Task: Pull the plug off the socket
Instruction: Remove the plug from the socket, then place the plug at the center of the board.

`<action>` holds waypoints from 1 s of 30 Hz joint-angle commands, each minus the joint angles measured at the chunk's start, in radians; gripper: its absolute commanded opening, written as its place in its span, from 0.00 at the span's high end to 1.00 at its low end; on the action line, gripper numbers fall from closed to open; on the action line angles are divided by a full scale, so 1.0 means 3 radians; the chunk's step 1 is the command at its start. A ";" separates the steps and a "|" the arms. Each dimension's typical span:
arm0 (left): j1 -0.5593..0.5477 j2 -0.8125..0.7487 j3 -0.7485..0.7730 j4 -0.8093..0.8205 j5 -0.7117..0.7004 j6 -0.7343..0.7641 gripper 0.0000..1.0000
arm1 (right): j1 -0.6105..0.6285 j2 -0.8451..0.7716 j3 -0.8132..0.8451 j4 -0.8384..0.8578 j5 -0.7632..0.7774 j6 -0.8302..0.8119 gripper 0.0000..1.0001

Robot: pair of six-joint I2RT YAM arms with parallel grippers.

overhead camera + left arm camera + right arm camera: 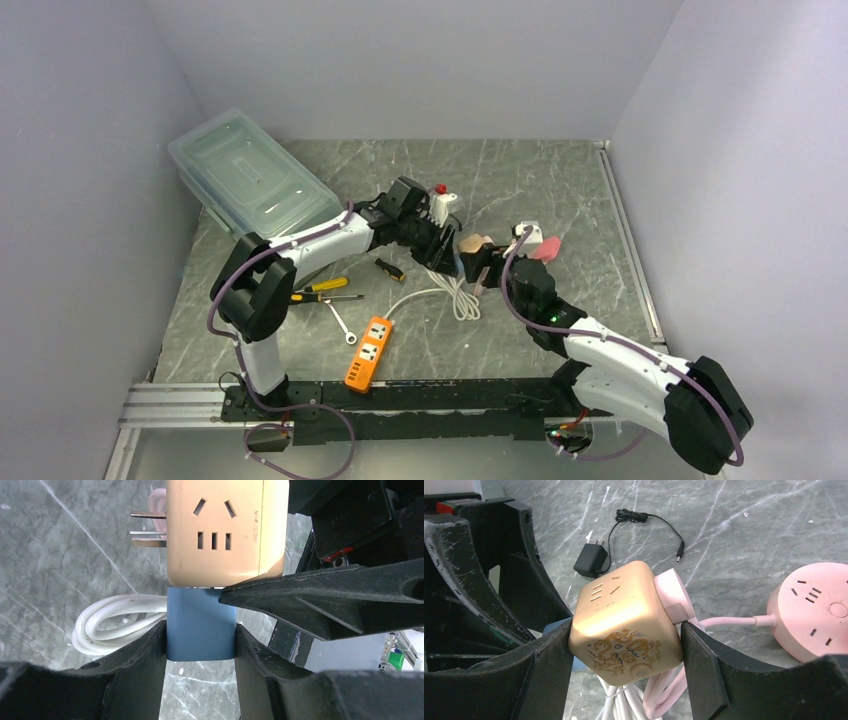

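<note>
A gold cube socket (227, 530) with a dragon print (624, 647) hangs above the table. My right gripper (626, 640) is shut on its two sides. A blue plug (200, 630) sits against one face of the cube with no gap showing. My left gripper (200, 647) is shut on that plug, one finger on each flat side. In the top view both grippers meet at the cube (476, 244) mid-table. A pink plug (671, 597) with a pink cord lies against another side of the cube. The cube's own bare prongs (147, 530) show.
A coiled white cable (115, 622) lies under the cube. A round pink socket (814, 610) sits right of it, a black adapter (589, 562) beyond. An orange power strip (369, 352), screwdrivers (322, 288), a wrench (343, 324) and a clear bin (250, 180) lie to the left.
</note>
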 commanded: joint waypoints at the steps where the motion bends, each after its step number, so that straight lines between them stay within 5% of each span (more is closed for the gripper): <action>1: 0.0023 -0.0070 -0.0086 -0.0033 -0.0075 0.0072 1.00 | -0.0077 0.0032 0.0254 -0.0064 0.0698 0.0113 1.00; 20: 0.0088 -0.0104 -0.0041 -0.0111 -0.0227 0.0126 1.00 | -0.0173 -0.0043 0.0147 0.0176 0.0305 0.0037 1.00; 30: 0.0529 0.0001 0.0361 -0.0203 -0.1453 0.0057 1.00 | -0.0173 -0.0168 -0.0038 0.0531 0.0083 -0.0174 1.00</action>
